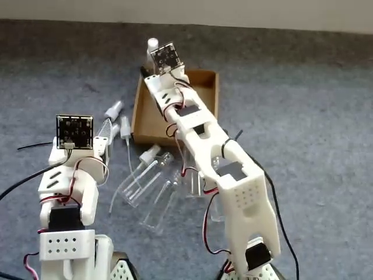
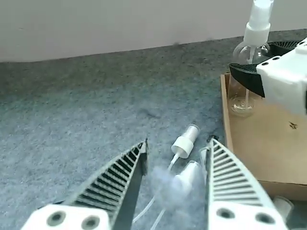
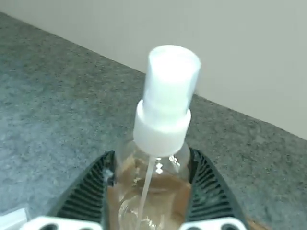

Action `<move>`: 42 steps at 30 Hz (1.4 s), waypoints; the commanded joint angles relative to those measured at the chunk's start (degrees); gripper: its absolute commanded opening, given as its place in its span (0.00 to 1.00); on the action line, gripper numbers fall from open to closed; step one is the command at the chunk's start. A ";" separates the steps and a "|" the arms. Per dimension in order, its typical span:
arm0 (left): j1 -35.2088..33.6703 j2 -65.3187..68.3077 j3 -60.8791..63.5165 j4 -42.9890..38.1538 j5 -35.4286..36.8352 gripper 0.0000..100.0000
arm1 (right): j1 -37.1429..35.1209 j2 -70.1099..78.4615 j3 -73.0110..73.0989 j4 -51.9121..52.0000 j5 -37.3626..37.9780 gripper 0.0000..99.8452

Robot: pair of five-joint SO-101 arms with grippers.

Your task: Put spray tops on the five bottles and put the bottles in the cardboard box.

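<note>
Currently the right gripper [image 3: 151,163] pinches an upright capped bottle [image 3: 156,191] at the box's [image 1: 205,81] far corner. Left gripper [image 2: 177,143] is raised near two loose spray tops [image 2: 188,173] on the carpet [image 1: 303,116] beside the box, fingers spread. Other bottles [image 1: 165,201] lie between the arms.

box [image 1: 150,119] brown | carpet [image 1: 303,105] speckled grey | spray top [image 3: 169,91] white | bottle [image 3: 128,191] clear

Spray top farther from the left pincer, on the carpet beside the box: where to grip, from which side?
Grip the spray top across its white collar, from above: it lies on its side, and its dip tube looks too thin to hold.
</note>
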 commanded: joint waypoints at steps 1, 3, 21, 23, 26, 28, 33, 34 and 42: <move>-0.48 -0.31 -0.57 -0.79 0.53 0.18 | 0.40 -1.01 -3.21 2.95 0.35 0.02; -0.48 -0.31 -0.57 -0.79 0.53 0.18 | 0.40 -1.01 -3.30 2.86 0.26 0.06; -0.48 -0.31 -0.57 -0.79 0.53 0.18 | 0.31 -1.10 -3.38 3.21 0.26 0.25; -0.48 -0.31 -0.57 -0.79 0.53 0.18 | 0.04 -1.10 -3.38 3.21 0.26 0.25; -0.48 -0.31 -0.48 -0.88 0.53 0.18 | -0.04 -1.19 -3.38 3.21 0.26 0.25; -0.48 -0.31 -0.48 -0.97 0.53 0.18 | -0.04 -1.19 -3.38 3.21 0.26 0.25; -0.48 -0.31 -0.40 -1.05 0.53 0.18 | -0.22 -1.19 -3.38 3.21 0.18 0.26; -0.48 -0.31 -0.40 -1.05 0.53 0.18 | -0.48 -1.19 -3.38 3.21 0.18 0.27; -0.48 -0.31 -0.40 -1.14 0.53 0.18 | -1.71 -1.19 -3.47 3.30 0.18 0.34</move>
